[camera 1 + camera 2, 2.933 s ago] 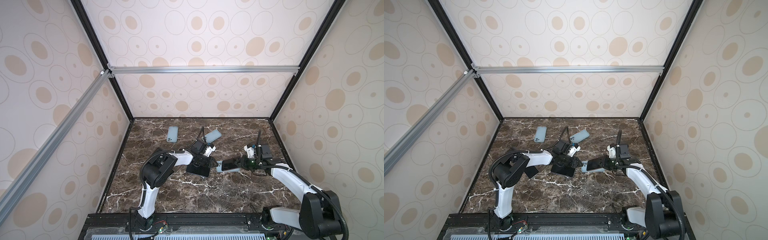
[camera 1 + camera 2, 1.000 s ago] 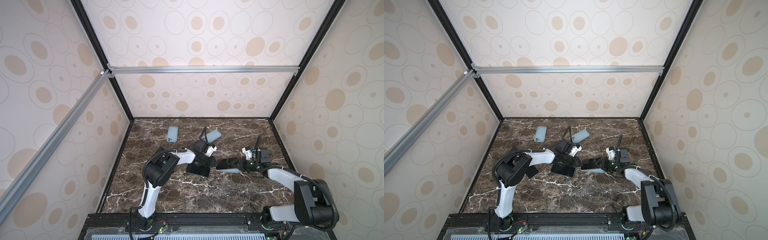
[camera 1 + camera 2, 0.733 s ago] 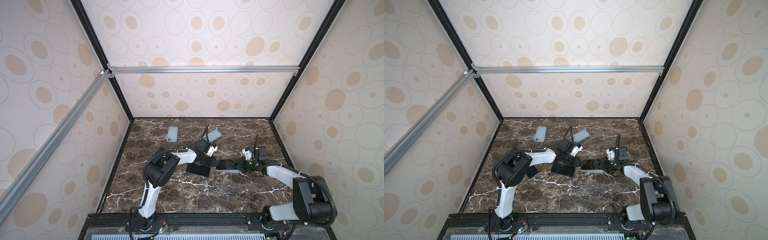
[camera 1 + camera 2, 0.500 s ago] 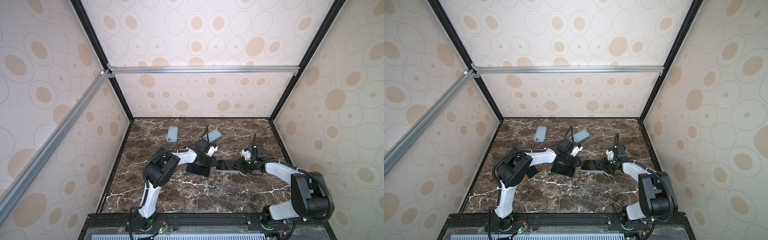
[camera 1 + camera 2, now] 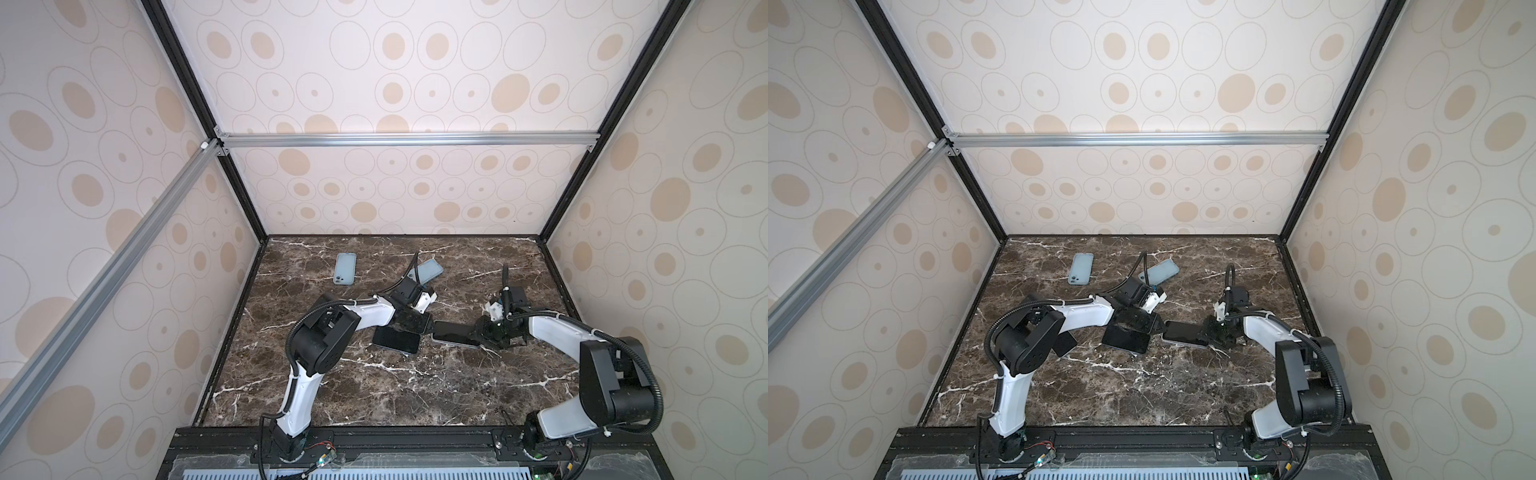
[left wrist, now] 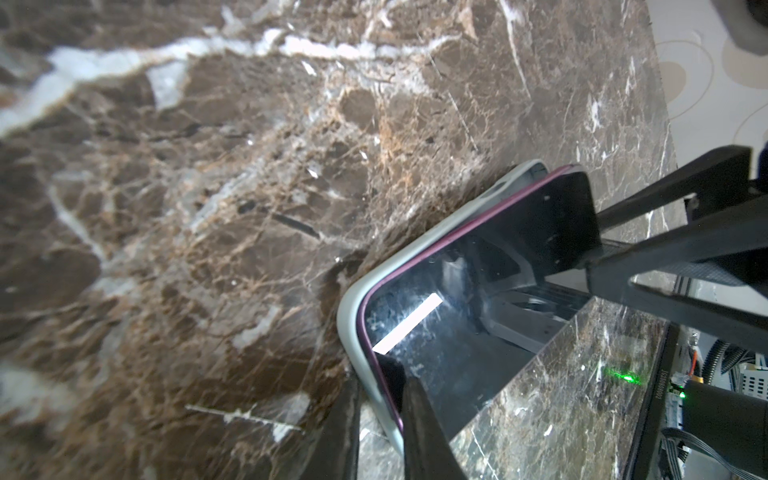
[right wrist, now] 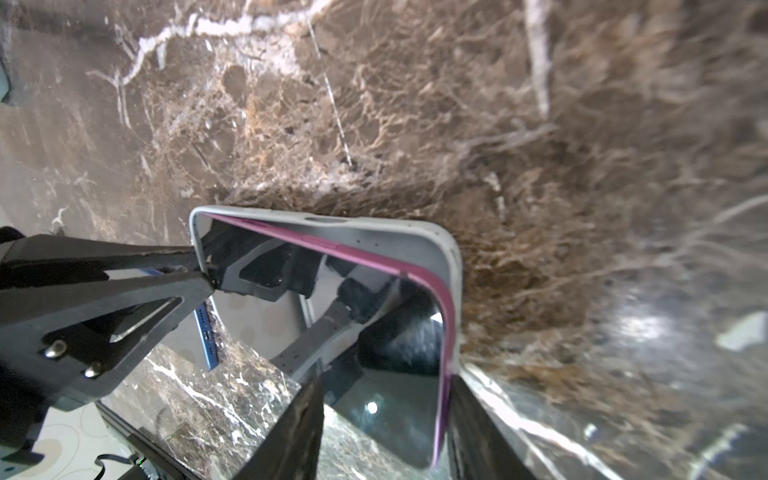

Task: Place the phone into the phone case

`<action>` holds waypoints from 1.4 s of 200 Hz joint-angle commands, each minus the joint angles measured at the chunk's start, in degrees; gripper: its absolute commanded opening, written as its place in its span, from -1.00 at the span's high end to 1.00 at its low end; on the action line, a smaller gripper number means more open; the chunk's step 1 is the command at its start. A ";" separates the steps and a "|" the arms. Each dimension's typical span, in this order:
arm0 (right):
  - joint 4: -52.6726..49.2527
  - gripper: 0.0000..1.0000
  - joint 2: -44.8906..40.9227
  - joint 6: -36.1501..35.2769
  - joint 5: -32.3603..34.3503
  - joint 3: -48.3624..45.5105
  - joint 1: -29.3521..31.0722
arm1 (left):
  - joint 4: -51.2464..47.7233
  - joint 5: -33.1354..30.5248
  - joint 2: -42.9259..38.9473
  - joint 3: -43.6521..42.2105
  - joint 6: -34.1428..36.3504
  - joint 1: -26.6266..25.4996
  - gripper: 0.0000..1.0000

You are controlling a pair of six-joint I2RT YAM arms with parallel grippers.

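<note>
Since the earliest picture the right arm (image 5: 552,328) has folded, and its elbow block now sits nearer the middle of the table (image 5: 374,395). The right gripper's (image 5: 473,334) jaws, closed on the phone earlier, have parted.

1. Phone position. In both top views the phone (image 5: 453,333) lies screen up near the middle of the table, between the two grippers. It rests inside the grey phone case (image 6: 353,324).
2. Seating. In the right wrist view the phone's purple edge stands clear of the case rim along one side. The case's inner wall (image 7: 374,232) shows between them, so the phone is not fully home there.
3. Left gripper (image 6: 378,415). It straddles the near end of the phone case with the phone in it. One finger (image 6: 419,432) lies on the screen; the other sits outside the case's end wall.
4. Right gripper. In the right wrist view its jaws stand spread, straddling the opposite end. One finger (image 7: 291,436) rests over the screen and the other is outside the case wall. A gap shows between them and the phone's edge.
5. Other items. A second phone (image 5: 395,340), dark and screen up, lies under the left gripper, just beside the phone case. One pale blue case (image 5: 345,269) and another (image 5: 428,270) lie toward the back of the table, well apart from the work.
</note>
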 commanded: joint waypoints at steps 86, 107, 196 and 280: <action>-6.42 0.04 -2.14 -4.28 4.76 2.01 0.12 | -3.61 -0.51 0.87 0.32 1.01 -0.49 0.63; -5.25 0.16 -1.21 -4.21 3.86 1.51 0.04 | -3.32 0.09 0.67 0.22 0.80 -0.47 0.63; -3.06 0.34 2.22 -3.81 1.93 0.42 0.03 | -2.89 1.37 0.69 0.06 0.17 -0.41 0.65; -5.29 0.38 2.28 -6.35 2.47 2.30 -1.25 | -2.99 0.52 1.21 0.07 0.53 -0.48 0.69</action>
